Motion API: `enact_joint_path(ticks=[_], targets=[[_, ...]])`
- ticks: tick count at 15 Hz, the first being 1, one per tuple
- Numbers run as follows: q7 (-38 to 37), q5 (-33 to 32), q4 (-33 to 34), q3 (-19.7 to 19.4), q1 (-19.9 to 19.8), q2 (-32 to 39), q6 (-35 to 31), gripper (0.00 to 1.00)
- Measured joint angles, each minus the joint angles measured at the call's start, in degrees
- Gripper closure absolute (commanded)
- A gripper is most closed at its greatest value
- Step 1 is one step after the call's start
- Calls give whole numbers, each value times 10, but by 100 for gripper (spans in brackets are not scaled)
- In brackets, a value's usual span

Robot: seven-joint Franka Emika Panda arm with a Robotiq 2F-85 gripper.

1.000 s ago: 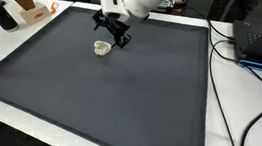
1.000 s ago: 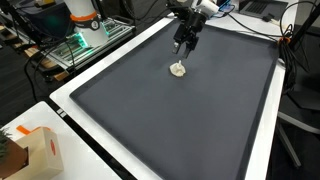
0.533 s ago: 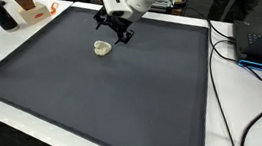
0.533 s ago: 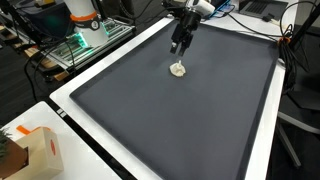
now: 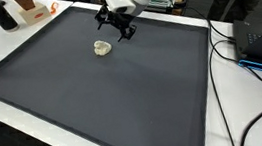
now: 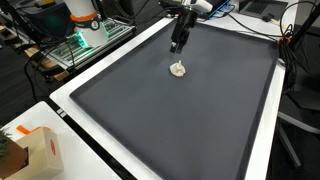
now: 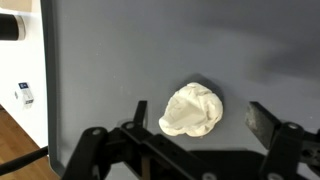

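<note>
A small crumpled cream-white lump (image 5: pixel 102 48) lies on the dark grey mat (image 5: pixel 104 96), also seen as the lump (image 6: pixel 179 69) in both exterior views. My gripper (image 5: pixel 115 27) hangs above it and slightly behind, fingers spread, nothing between them. In the wrist view the lump (image 7: pixel 192 110) lies on the mat between and beyond my open gripper (image 7: pixel 200 123), with one fingertip (image 7: pixel 262 118) to its right and the other at its left. The jaws stand apart and clear of the lump.
The mat (image 6: pixel 180 110) sits on a white table with a pale rim (image 6: pixel 100 140). A cardboard box (image 6: pixel 35 150) stands at one corner, cables (image 5: pixel 260 57) run along a side, and bottles and boxes (image 5: pixel 18 10) stand at a far corner.
My gripper has moved sideways away from the lump, staying open. The lump has not moved.
</note>
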State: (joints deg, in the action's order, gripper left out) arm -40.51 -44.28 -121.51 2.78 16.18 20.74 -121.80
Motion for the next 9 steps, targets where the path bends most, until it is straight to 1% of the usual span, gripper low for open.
enact_joint_path(ticks=[6,9], targets=[[60,10,-23,5,-17,-20,-41,0],[107,40,-27,5,-31,-26,-56,0]])
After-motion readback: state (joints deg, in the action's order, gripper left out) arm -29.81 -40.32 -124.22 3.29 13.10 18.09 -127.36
